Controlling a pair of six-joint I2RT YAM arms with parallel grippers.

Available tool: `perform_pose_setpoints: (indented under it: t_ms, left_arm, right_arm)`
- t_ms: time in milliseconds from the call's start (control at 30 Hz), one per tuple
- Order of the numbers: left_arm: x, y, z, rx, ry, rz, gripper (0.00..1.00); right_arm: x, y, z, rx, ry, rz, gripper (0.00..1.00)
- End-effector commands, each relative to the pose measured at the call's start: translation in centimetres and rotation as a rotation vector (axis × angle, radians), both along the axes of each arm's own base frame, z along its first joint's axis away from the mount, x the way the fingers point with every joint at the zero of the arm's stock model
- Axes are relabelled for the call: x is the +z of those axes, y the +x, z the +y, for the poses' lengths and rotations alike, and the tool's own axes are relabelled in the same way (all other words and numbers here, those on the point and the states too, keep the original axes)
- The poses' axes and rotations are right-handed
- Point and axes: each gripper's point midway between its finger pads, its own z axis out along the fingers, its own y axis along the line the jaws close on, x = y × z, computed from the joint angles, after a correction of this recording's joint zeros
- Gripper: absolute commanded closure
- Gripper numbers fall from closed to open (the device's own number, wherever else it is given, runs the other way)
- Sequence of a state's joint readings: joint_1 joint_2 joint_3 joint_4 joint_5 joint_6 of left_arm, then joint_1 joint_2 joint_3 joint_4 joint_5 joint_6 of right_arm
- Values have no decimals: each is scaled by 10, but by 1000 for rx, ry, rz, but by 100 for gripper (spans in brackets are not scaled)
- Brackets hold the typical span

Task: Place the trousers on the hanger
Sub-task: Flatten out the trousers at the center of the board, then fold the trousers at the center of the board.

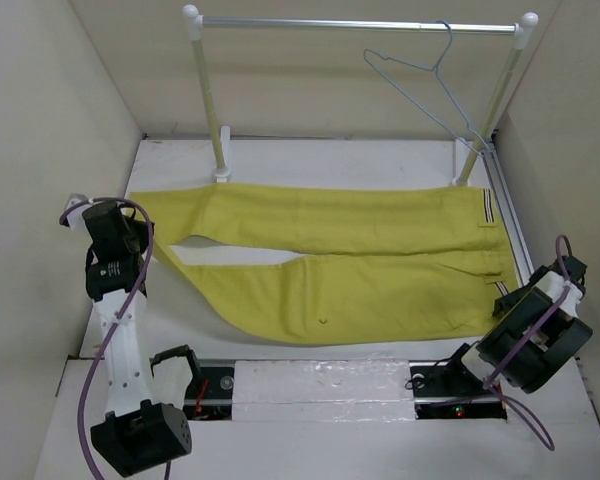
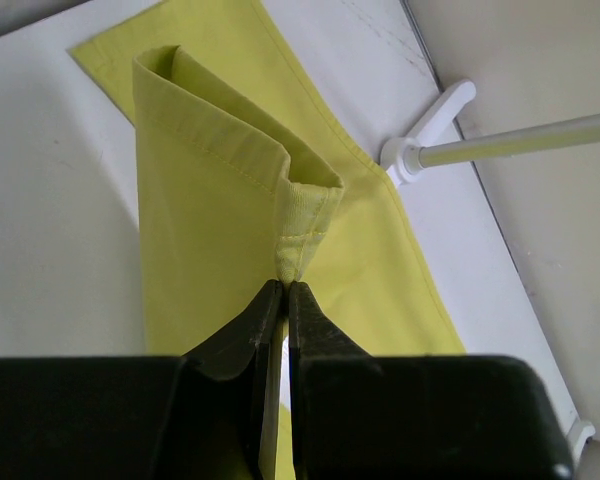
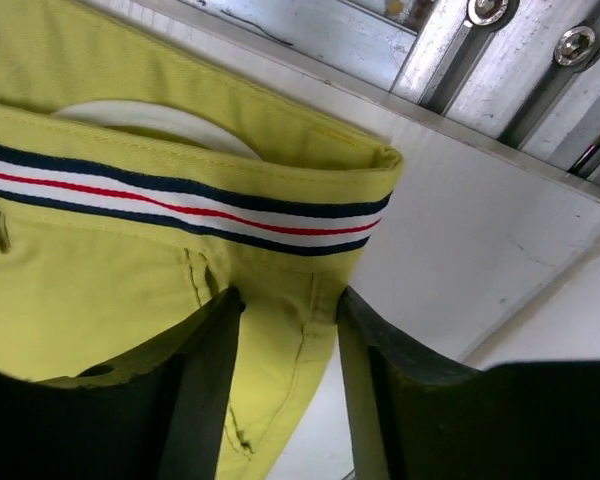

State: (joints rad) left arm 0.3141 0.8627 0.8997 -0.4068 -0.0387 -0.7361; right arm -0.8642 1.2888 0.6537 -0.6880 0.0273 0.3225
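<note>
Nipped tight on a leg hem of the trousers [image 1: 360, 260] with the left gripper [image 2: 283, 290], parted around the striped waistband corner with the right gripper [image 3: 290, 300], cloth flat on the table [image 1: 330, 160] but for the raised leg end, hanger [image 1: 437, 68] hooked on the rail [image 1: 360, 24] behind

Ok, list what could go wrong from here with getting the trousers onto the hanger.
1. The left gripper pinches only the edge of a leg hem; it may slip out when the trousers are lifted.
2. The right gripper straddles the waistband with its jaws apart; lifting before closing would leave it behind.
3. The hanger hangs tilted on the rail; the cloth could swing it or knock it off.
</note>
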Motion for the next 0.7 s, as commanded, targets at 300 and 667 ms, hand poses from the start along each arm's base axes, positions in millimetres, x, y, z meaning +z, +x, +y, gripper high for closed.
perform_pose_setpoints:
  t_ms: [300, 667]
  left_arm:
    - [-8, 0, 26, 92, 64, -1, 100]
    - [-10, 1, 56, 229, 98, 48, 100]
  right_arm:
    - [17, 12, -6, 2, -120, 29, 91]
    - [140, 62, -20, 242, -385, -136, 100]
